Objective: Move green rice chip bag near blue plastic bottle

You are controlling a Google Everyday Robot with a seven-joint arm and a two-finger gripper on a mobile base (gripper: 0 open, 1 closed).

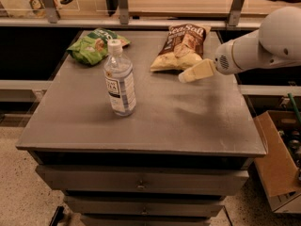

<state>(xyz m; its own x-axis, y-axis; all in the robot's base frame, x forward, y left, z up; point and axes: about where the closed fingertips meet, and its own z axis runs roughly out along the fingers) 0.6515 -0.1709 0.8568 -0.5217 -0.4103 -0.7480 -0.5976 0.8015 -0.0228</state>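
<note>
The green rice chip bag (95, 45) lies at the back left of the grey table top (178, 117). The blue plastic bottle (120, 80) stands upright in the left middle of the table, in front of the bag and a short way from it. My gripper (184, 77) reaches in from the right on a white arm (263, 44). It hovers over the table at the right, just in front of the brown chip bag, far from the green bag and holding nothing that I can see.
A brown and yellow "Sea Salt" chip bag (182, 46) lies at the back centre-right. A rail with metal posts (123, 4) runs behind the table. Drawers (141, 182) sit below the top. An open cardboard box (280, 164) stands on the floor at the right.
</note>
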